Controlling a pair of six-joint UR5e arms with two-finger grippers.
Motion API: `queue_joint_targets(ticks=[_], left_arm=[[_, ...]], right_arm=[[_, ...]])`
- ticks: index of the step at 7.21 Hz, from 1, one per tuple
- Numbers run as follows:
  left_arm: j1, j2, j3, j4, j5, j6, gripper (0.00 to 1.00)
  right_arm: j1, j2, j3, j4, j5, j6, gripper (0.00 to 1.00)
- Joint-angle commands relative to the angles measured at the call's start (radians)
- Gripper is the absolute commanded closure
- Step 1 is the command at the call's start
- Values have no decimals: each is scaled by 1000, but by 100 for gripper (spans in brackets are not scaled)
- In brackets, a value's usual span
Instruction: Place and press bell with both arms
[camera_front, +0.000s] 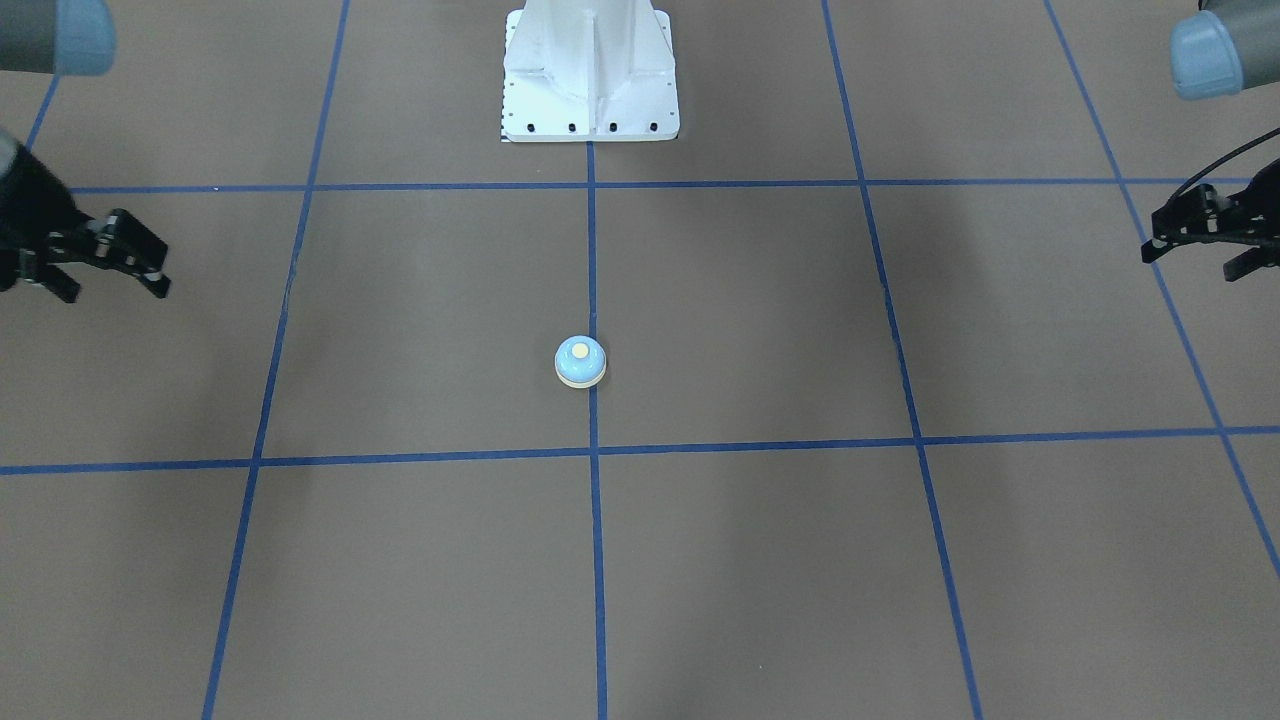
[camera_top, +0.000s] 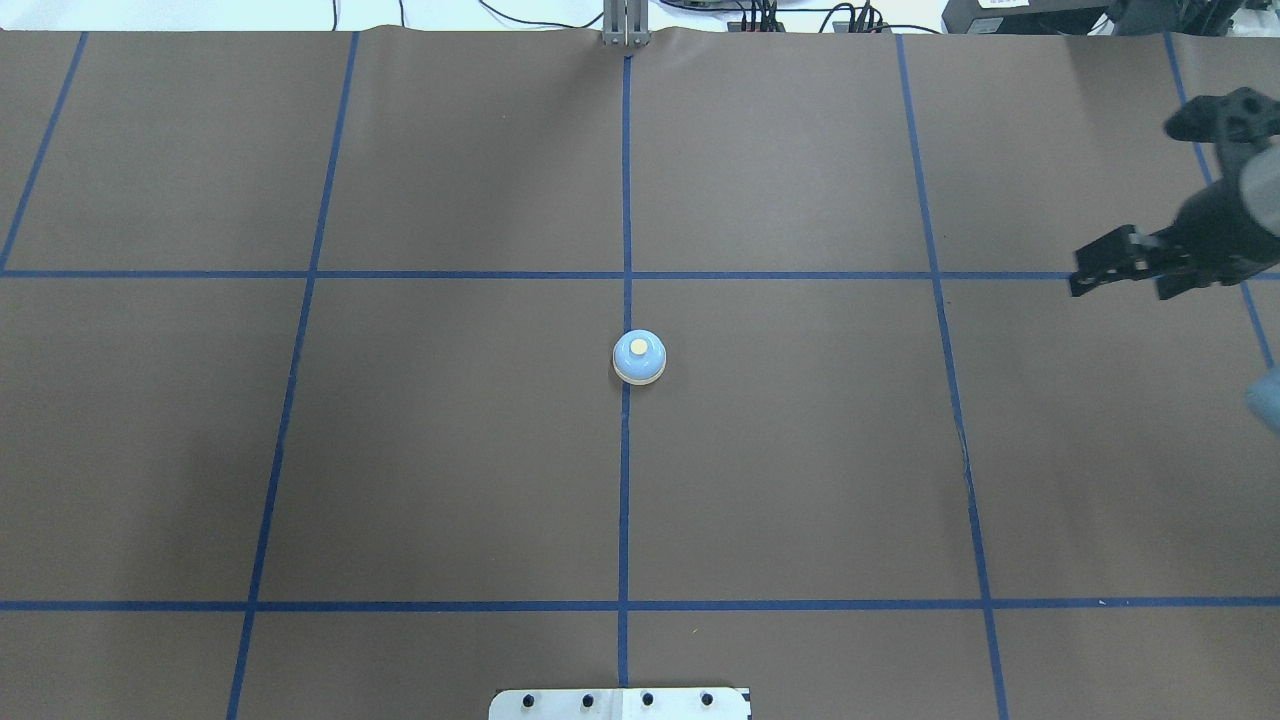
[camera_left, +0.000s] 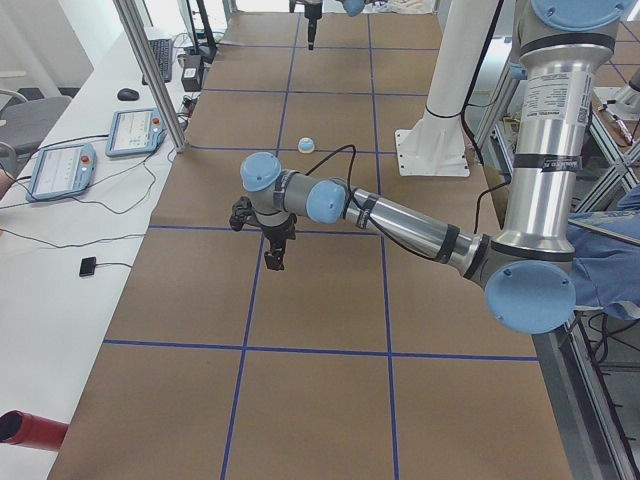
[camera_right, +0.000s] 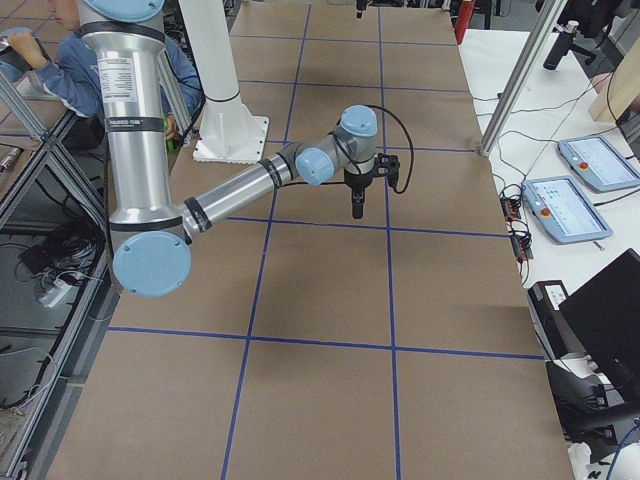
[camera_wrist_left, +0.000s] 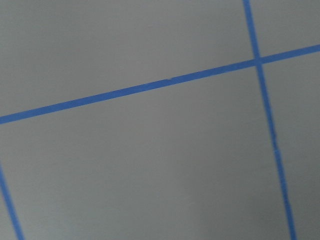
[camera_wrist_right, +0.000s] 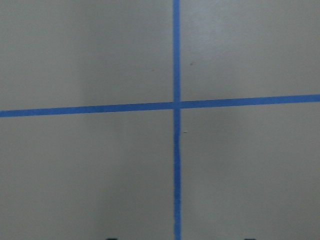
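The light-blue bell (camera_front: 580, 361) with a cream button stands upright on the brown table, on the centre tape line; it also shows in the overhead view (camera_top: 639, 357) and, small, in the left view (camera_left: 306, 145). My right gripper (camera_front: 115, 288) hovers far off to the bell's side, open and empty; it also shows in the overhead view (camera_top: 1120, 288). My left gripper (camera_front: 1190, 258) hovers far off on the bell's other side, open and empty, and is out of the overhead view. Both wrist views show only the table and blue tape.
The white bolted pedestal (camera_front: 590, 80) stands at the robot's side of the table, behind the bell. Blue tape lines grid the brown table. Teach pendants (camera_left: 60, 170) (camera_right: 565, 210) lie on side benches. A person (camera_right: 60, 60) sits beyond the pedestal.
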Motion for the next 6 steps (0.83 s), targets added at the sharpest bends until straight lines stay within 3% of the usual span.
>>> queue_joint_targets(ticks=[1, 4, 6], left_arm=[[-86, 44, 23, -1, 1, 150, 1], [-140, 68, 46, 11, 59, 166, 1], [-203, 70, 142, -2, 47, 177, 1]], right_arm=[[256, -171, -36, -13, 81, -425, 0], [401, -210, -152, -23, 109, -717, 0], [399, -201, -159, -33, 118, -708, 0]])
